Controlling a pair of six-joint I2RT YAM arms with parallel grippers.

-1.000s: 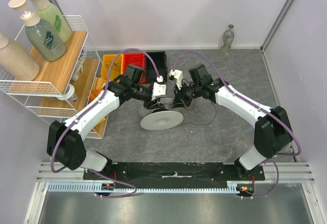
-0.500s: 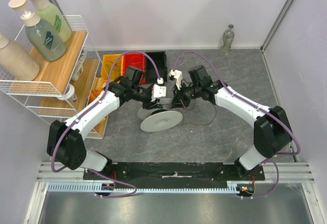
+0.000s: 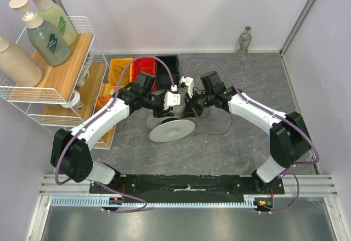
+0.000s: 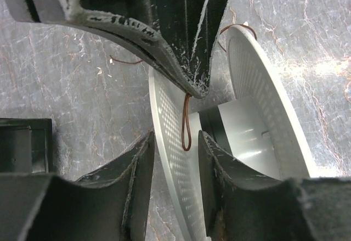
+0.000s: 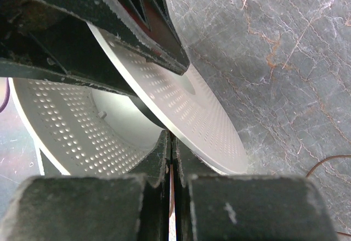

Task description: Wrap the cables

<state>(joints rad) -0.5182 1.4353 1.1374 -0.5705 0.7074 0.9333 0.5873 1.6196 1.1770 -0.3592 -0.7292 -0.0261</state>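
My right gripper (image 5: 170, 142) is clamped on the cable (image 4: 185, 123), mostly hidden; left gripper (image 4: 184, 115) straddles the spool (image 4: 263, 87) flange, grip unclear.

My left pincer (image 4: 184, 117) and right pincer (image 5: 171, 142) crowd together over the white spool (image 3: 171, 130), closing off its 12 o'clock side. The bins (image 3: 143, 68) block 11; the wire rack (image 3: 60, 95) fills 9 to 10. My left arm (image 3: 104, 120) slants in from 8, my right arm (image 3: 258, 112) from 3, where a loose cable (image 3: 227, 124) also trails, lying flat as far as I can tell. From 5 to 7 the table (image 3: 181, 156) lies open.
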